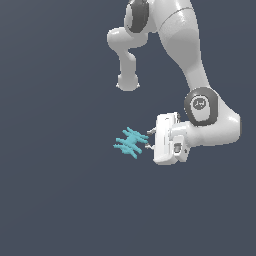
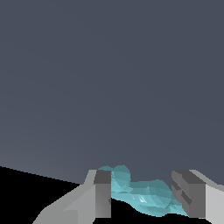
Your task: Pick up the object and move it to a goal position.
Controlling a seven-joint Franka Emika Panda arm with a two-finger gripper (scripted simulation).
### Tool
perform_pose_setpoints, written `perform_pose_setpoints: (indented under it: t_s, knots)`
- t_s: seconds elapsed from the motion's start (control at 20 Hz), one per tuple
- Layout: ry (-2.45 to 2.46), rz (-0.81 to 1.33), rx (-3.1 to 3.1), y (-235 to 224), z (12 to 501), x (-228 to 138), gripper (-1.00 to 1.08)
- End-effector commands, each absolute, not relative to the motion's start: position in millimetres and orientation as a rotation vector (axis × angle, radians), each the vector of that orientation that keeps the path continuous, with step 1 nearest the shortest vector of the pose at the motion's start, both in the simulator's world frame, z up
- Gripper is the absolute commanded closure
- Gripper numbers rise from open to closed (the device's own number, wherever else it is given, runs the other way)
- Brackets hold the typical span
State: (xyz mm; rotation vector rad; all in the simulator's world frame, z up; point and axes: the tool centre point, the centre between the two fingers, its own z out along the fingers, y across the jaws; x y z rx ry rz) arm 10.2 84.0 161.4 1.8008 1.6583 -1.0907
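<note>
The object [image 1: 129, 141] is a small bright cyan spiky thing of thin crossed prongs. It sits at the tips of my white gripper [image 1: 148, 139], which points toward the exterior view's left. In the wrist view the object [image 2: 146, 197] fills the gap between the two grey fingers [image 2: 103, 192] and touches both. My gripper [image 2: 144, 183] is shut on it. Most of the object sticks out past the fingertips in the exterior view.
The white-grey robot arm [image 1: 200, 107] bends down from the top of the exterior view to the gripper. The background is a plain dark grey-blue surface [image 1: 60, 190]. A black area [image 2: 26, 192] shows in a corner of the wrist view.
</note>
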Motion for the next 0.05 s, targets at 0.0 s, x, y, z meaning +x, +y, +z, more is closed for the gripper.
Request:
perform_pose_setpoints:
  t_s: [0.0]
  knots:
    - [1.658,-1.091,1.801,84.2,162.4,11.4,1.08]
